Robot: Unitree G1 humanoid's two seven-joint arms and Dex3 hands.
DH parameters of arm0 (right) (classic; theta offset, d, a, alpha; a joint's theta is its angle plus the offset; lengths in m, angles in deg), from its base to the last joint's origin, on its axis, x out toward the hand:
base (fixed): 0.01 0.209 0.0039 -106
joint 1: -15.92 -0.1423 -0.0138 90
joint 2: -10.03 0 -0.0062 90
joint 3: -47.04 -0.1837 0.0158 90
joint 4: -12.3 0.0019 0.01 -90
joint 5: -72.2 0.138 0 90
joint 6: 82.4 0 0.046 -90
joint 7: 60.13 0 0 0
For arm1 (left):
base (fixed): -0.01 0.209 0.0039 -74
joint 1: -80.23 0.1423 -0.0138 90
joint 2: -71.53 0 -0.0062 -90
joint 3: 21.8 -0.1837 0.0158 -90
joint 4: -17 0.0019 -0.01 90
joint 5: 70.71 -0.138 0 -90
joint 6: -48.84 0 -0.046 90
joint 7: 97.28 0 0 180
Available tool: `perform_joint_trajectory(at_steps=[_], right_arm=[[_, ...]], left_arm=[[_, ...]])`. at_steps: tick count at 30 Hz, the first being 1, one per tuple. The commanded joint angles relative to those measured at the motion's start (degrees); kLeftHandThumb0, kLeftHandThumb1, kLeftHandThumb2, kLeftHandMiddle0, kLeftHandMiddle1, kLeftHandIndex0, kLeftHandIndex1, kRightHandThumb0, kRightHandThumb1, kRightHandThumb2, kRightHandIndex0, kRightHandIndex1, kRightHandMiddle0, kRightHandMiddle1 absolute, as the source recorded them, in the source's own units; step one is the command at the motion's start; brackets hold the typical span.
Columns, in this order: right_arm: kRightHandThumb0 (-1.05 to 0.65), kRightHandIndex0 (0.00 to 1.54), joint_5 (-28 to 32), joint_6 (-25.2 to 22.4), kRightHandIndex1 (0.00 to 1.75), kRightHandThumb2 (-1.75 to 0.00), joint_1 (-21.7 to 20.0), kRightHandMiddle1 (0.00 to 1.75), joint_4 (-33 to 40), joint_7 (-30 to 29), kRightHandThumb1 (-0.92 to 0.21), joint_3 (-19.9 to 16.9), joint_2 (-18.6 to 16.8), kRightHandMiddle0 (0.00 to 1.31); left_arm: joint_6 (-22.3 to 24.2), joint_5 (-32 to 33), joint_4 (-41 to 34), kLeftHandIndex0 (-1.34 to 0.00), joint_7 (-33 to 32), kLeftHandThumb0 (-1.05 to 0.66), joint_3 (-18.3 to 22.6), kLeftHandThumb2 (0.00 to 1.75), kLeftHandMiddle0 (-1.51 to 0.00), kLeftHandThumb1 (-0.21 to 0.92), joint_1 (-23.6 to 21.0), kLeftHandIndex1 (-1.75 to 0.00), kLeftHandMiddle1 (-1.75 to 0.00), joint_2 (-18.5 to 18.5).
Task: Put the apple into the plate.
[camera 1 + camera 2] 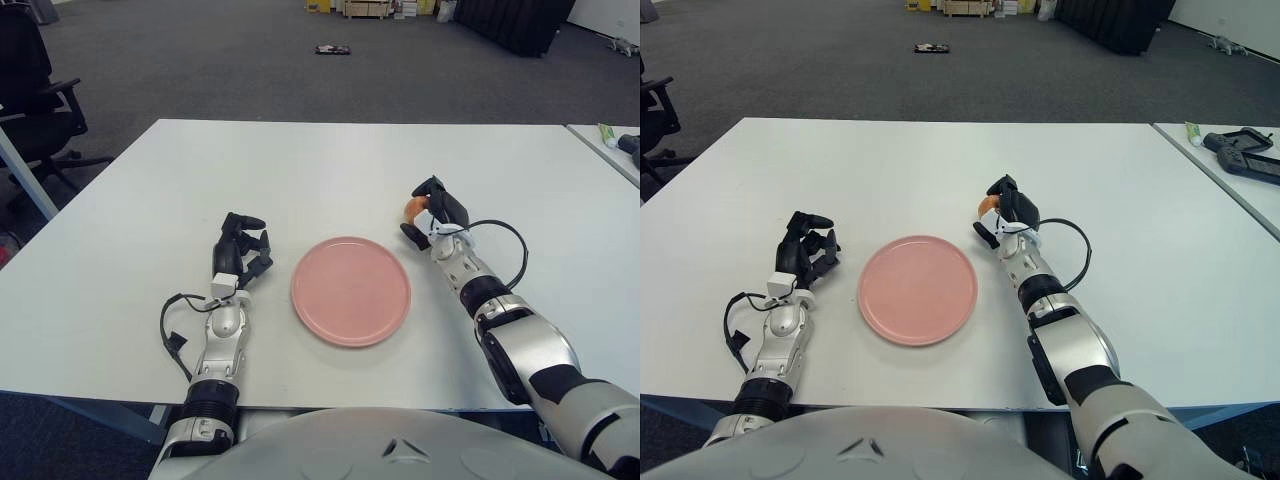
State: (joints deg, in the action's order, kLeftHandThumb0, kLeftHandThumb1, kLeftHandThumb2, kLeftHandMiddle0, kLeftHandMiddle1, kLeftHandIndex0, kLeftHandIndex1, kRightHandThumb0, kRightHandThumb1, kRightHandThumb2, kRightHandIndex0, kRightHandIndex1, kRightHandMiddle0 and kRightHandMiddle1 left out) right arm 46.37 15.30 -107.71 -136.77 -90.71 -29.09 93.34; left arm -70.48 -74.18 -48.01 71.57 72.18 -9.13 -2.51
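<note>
White rectangular counter (330, 160), set on a dark grey carpeted floor (220, 60). Pink round plate (351, 290) sits flat on the counter near its front edge, roughly centre. Left hand (243, 252) shows just left of the plate, forearm running back toward the front edge; can't tell if it touches the surface. A second white counter (1230, 170) stands off to the right, up against the main one, with a dark device (1243, 142) lying on it.
</note>
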Motion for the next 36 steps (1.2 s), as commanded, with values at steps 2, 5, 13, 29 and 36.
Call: perform_joint_trajectory(at_steps=[2, 5, 13, 29, 36], right_arm=[[0.0, 0.88, 0.4, 2.6, 1.59, -1.59, -0.1, 1.75, 2.7, -2.6, -0.03, -1.0, 0.1, 0.6], [0.0, 0.85, 0.3, 3.8, 1.61, -1.58, 0.8, 1.75, 5.1, -3.8, -0.05, -1.5, 0.5, 0.58], [0.0, 0.83, 2.4, 8.6, 1.63, -1.56, 3.1, 1.75, 8.9, -4.8, -0.08, -3.9, -0.3, 0.56], [0.0, 0.84, 3.5, 7.8, 1.65, -1.59, 15.4, 1.75, 38.7, 6.7, -0.06, -4.3, -0.3, 0.58], [0.0, 0.84, 5.5, 11.3, 1.65, -1.59, 20.5, 1.75, 48.6, 15.9, -0.06, -2.3, 0.5, 0.58]], left_arm=[[-0.6, -0.4, 1.3, -0.37, 0.2, -0.39, 0.0, 0.93, -0.63, 0.63, 1.5, -1.75, -1.74, 0.1], [-0.4, -0.5, 1.2, -0.38, 0.1, -0.39, 0.0, 0.93, -0.64, 0.63, 1.5, -1.75, -1.74, 0.1], [-0.2, -0.8, 1.0, -0.38, -0.1, -0.39, 0.0, 0.93, -0.64, 0.63, 1.6, -1.75, -1.74, 0.1], [-0.6, -0.7, 1.3, -0.38, 0.2, -0.39, 0.0, 0.93, -0.64, 0.63, 1.4, -1.75, -1.75, -0.1], [-0.9, -0.3, 1.8, -0.37, 0.5, -0.39, 0.1, 0.92, -0.65, 0.64, 1.2, -1.75, -1.75, -0.1]])
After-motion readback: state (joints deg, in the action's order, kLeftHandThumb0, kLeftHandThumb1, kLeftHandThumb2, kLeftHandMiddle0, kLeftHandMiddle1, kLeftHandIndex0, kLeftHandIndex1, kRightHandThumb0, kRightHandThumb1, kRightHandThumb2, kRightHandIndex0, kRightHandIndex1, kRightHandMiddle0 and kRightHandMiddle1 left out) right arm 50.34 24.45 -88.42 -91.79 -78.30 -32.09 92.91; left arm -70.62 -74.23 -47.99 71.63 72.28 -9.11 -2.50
